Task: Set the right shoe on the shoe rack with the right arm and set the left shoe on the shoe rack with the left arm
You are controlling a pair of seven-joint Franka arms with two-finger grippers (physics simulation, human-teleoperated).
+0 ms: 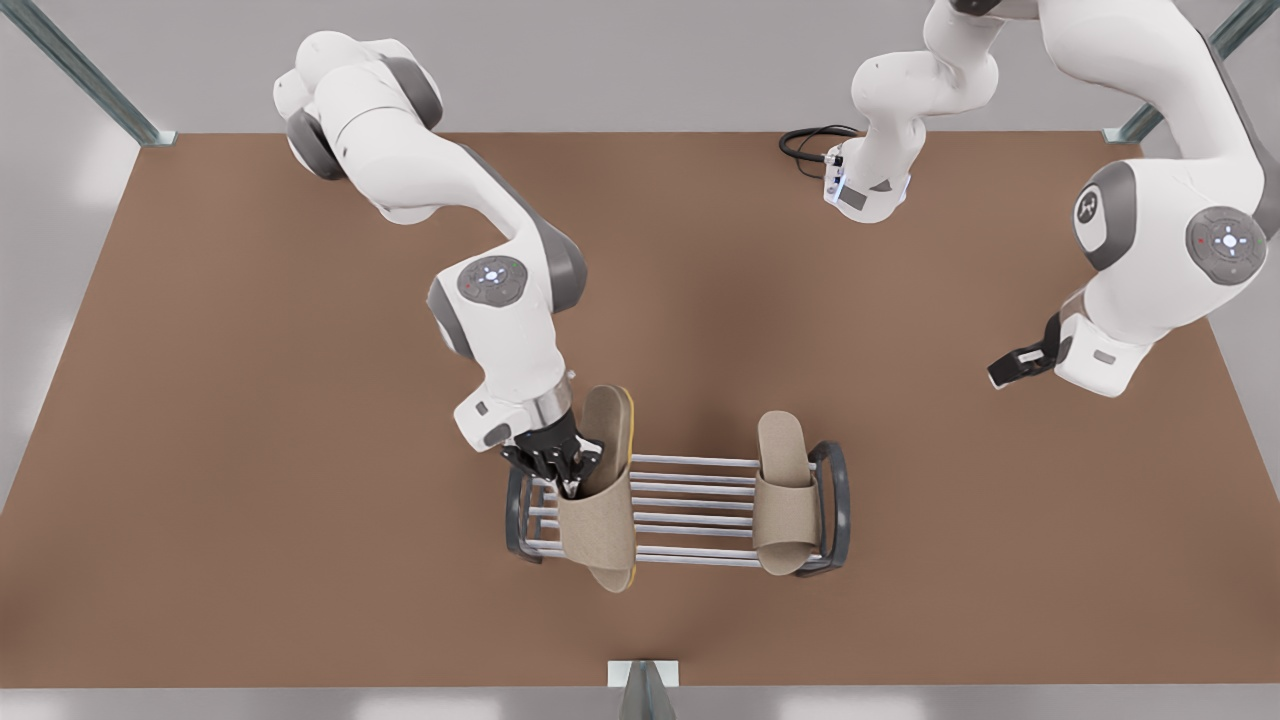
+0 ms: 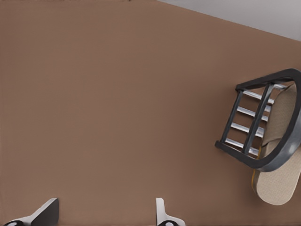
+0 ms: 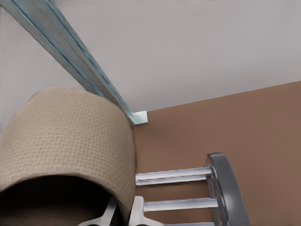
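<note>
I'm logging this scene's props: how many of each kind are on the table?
Slippers: 2, one lying on the rack, one in the right gripper
Shoe rack: 1
Total: 3

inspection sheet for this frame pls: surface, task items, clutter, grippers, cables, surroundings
Surface: brown table, bare around the rack.
Job's things: shoe rack near the front edge; one beige slipper lying flat on its bars at the front view's right end; other slipper tilted on edge at the opposite end.
Clutter: nothing seen.
Grippers: right gripper shut on the tilted slipper's strap; left gripper open, waiting apart at the front view's right.
Cables: black loop by the far arm base.
Surroundings: metal frame posts, grey walls.
</note>
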